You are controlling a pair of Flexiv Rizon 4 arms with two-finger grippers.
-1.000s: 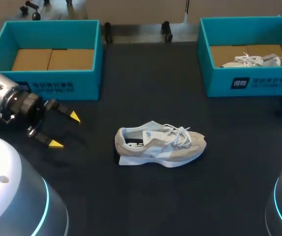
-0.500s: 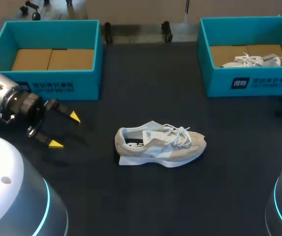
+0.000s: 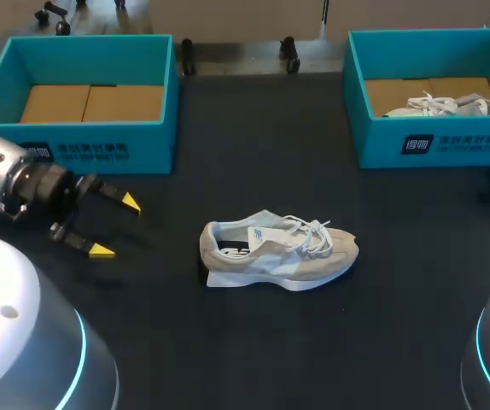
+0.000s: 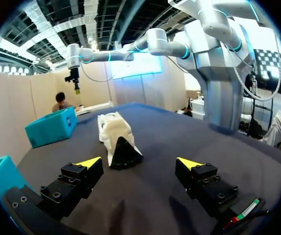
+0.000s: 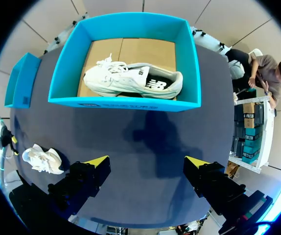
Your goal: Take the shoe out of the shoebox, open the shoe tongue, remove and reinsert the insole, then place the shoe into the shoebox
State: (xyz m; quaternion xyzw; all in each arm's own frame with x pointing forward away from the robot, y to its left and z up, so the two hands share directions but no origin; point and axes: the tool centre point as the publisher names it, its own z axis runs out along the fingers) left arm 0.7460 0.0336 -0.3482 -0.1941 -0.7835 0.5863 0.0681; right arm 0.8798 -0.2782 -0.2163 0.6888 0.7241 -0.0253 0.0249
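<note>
Beige shoe (image 3: 279,254) is lying mid-table. Near it the left gripper (image 3: 115,226) is hovering, fingers spread wide. Above a shoebox (image 5: 126,103) the right gripper (image 5: 148,161) is hanging, equally wide.

Matt cloth shoe (image 3: 277,250), cardboard shoebox (image 3: 434,141)

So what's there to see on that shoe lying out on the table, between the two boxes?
The shoe is a low beige-and-white sneaker of soft-looking material, with loose white laces, a pale sole and a dark inside at the opening. It stands on its sole on the black table, heel toward the left gripper, toe toward the robot's right. Nothing touches it; the gripper's open jaws are short of it.
</note>
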